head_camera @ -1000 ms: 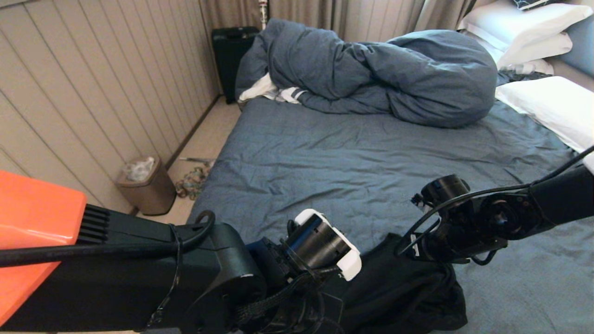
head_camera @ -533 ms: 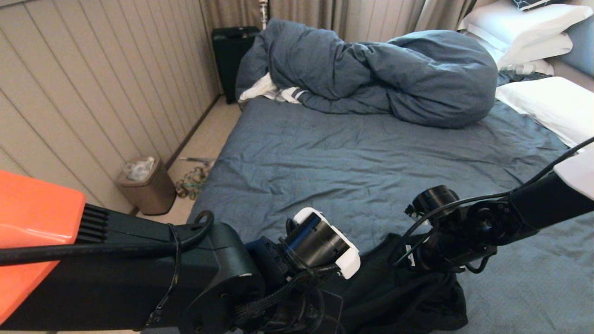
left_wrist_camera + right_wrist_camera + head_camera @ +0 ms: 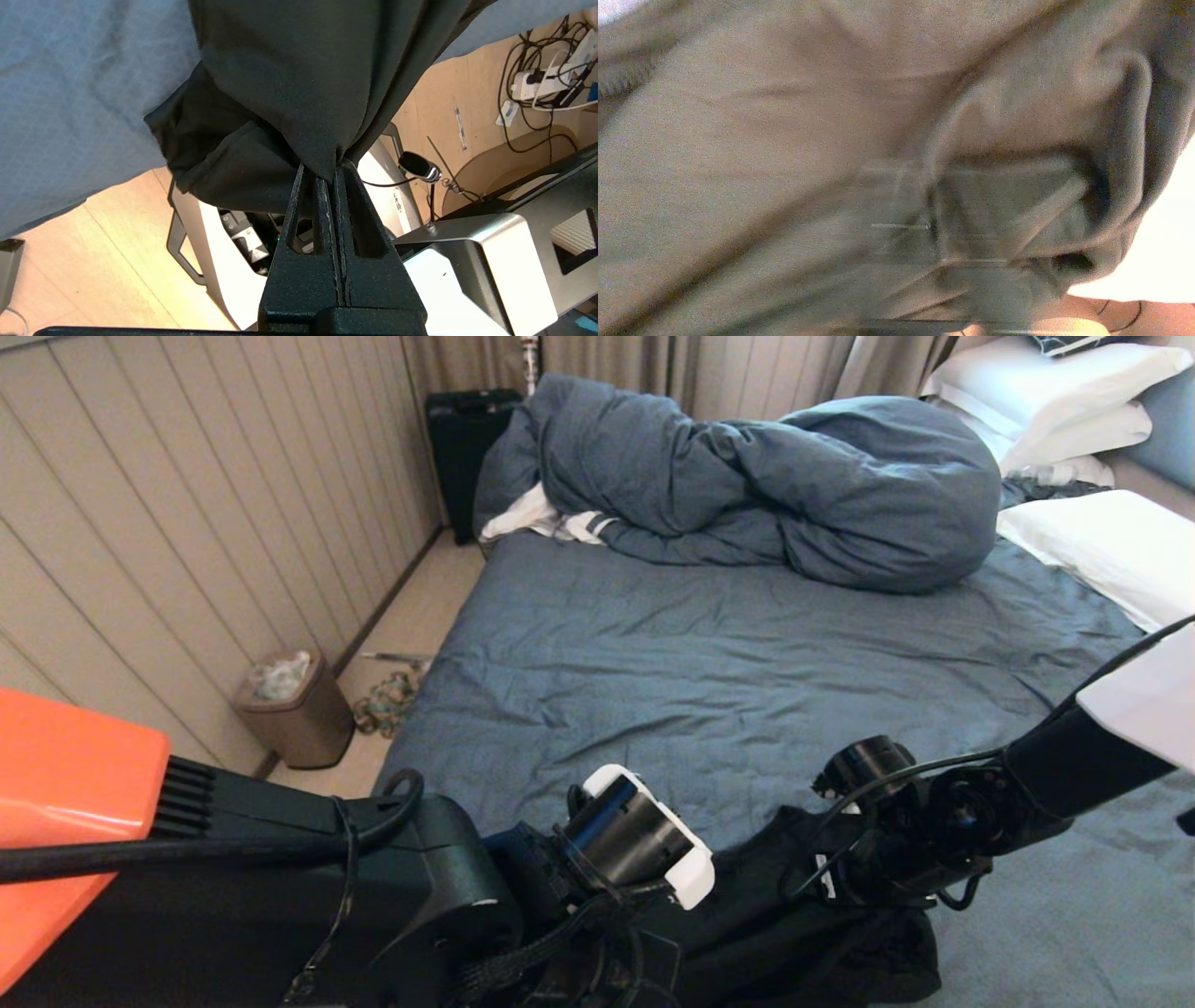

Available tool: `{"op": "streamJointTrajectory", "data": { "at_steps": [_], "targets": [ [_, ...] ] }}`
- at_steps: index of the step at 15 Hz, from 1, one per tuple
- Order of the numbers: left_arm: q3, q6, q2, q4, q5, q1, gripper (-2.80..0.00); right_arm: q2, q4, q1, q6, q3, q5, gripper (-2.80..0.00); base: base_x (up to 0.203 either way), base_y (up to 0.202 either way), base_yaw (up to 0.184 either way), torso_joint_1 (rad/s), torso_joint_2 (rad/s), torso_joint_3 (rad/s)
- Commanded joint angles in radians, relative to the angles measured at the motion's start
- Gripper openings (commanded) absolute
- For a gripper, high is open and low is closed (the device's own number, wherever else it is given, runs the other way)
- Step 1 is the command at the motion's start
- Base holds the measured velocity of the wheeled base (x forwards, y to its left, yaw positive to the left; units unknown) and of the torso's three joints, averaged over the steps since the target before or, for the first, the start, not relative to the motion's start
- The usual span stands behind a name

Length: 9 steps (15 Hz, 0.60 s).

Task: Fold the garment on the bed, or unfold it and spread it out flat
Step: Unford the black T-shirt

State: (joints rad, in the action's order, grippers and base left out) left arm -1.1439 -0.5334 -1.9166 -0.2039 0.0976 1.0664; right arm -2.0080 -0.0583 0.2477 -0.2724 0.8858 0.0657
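Note:
The garment [image 3: 840,943], a crumpled black heap, lies at the near edge of the bed [image 3: 709,672], and part of it hangs over that edge. In the left wrist view my left gripper [image 3: 335,169] is shut on a bunched fold of the black garment [image 3: 289,70], with floor below it. My right arm comes in from the right with its wrist low over the heap. In the right wrist view the right gripper [image 3: 931,214] is shut and buried in the garment's cloth [image 3: 784,140], which fills the picture. No print or label shows.
A bunched blue-grey duvet [image 3: 775,485] lies across the far side of the bed. White pillows [image 3: 1102,541] are at the right. On the floor to the left stand a bin [image 3: 294,709], some clutter [image 3: 387,700] and a black case [image 3: 462,448] by the panelled wall.
My right wrist has sunk onto the black heap and drawn a little nearer. The left arm has dropped only slightly. The garment stays bunched at the bed's near edge.

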Motion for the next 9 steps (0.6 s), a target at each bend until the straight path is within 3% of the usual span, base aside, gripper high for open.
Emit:
{"op": "streamJointTrajectory", "data": {
  "at_steps": [1, 9],
  "targets": [
    [0.023, -0.004, 0.013, 0.009, 0.002, 0.001, -2.8, 0.034, -0.001, 0.002, 0.002, -0.033, 0.001, -2.8, 0.0, 0.0, 0.0, 0.0, 0.0, 0.0],
    [0.095, 0.002, 0.01, 0.058, 0.004, 0.015, -2.8, 0.285, 0.003, 0.014, 0.001, -0.23, 0.001, -2.8, 0.0, 0.0, 0.0, 0.0, 0.0, 0.0]
  ]
}}
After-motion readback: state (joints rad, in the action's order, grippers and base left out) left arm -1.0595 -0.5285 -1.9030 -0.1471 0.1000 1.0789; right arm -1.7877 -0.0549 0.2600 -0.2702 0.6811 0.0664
